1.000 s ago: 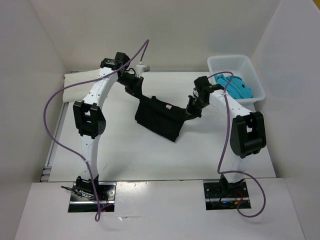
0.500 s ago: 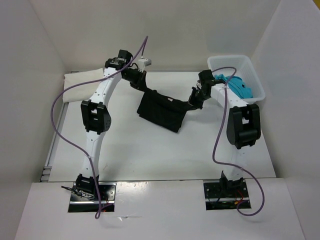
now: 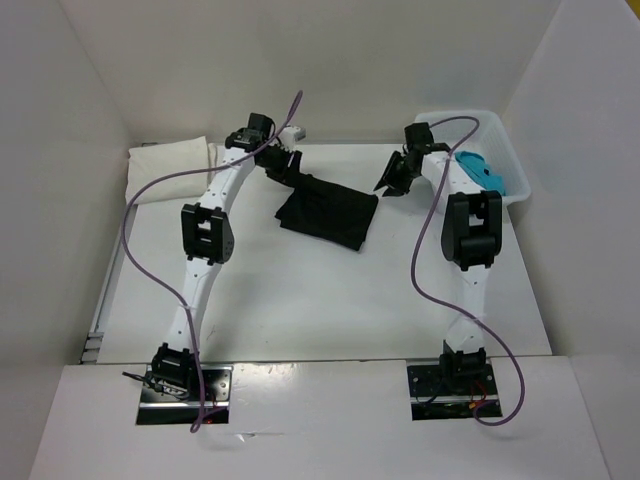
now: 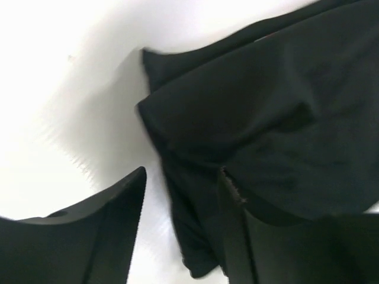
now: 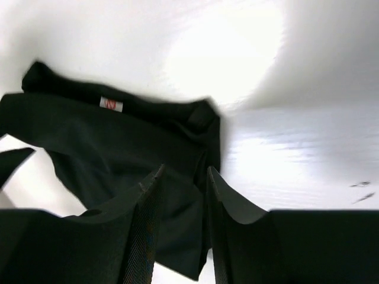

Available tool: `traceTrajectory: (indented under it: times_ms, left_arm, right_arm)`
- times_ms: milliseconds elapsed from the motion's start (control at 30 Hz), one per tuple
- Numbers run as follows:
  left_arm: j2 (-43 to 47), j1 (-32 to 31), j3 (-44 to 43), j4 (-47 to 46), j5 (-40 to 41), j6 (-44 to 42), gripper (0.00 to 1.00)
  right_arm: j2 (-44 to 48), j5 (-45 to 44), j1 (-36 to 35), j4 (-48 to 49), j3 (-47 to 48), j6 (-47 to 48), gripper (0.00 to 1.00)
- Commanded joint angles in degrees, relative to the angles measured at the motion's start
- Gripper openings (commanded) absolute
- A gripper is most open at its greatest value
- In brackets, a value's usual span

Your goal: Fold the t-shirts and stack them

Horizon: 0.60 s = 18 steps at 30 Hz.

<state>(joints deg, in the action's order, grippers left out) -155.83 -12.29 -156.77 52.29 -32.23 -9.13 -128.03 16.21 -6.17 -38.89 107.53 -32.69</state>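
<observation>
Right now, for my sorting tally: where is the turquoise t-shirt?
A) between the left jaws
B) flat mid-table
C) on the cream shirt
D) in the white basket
D: the turquoise t-shirt lies inside the white basket at the far right.

Nothing legible shows in any view. The only label is a small white tag [image 5: 111,105] sewn at the upper edge of the black t-shirt [image 5: 118,145], seen from the right wrist camera. It carries a red mark that is too small and blurred to read as letters or a brand.
</observation>
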Motion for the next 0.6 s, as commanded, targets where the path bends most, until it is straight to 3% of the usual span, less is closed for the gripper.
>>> traceTrajectory:
  times_ms: [0, 167, 333, 467, 567]
  left_arm:
    - [-0.79, 0.43, -3.71, -1.93, 4.63, 0.78, 0.60]
    - [3.77, 4.20, -3.72, -1.15, 4.02, 1.31, 0.67]
    - [6.41, 2.19, -3.02, 4.04, 4.02, -5.72, 0.67]
    - [4.66, -0.97, -2.49, 5.10, 2.08, -8.62, 0.67]
    - [0.10, -2.37, -8.27, 5.80, 0.86, -9.33, 0.67]
  right_arm:
    - [0.93, -5.48, 0.46, 3.12, 5.33, 0.96, 0.40]
    - [7.87, -12.68, -4.80, 4.88, 0.68, 4.74, 0.30]
    - [13.68, -13.15, -9.73, 7.16, -8.54, 3.95, 0.00]
    - [10.18, -11.81, -9.73, 7.69, -8.13, 2.89, 0.00]
    - [5.08, -12.33, -9.73, 7.08, -4.44, 2.28, 0.00]
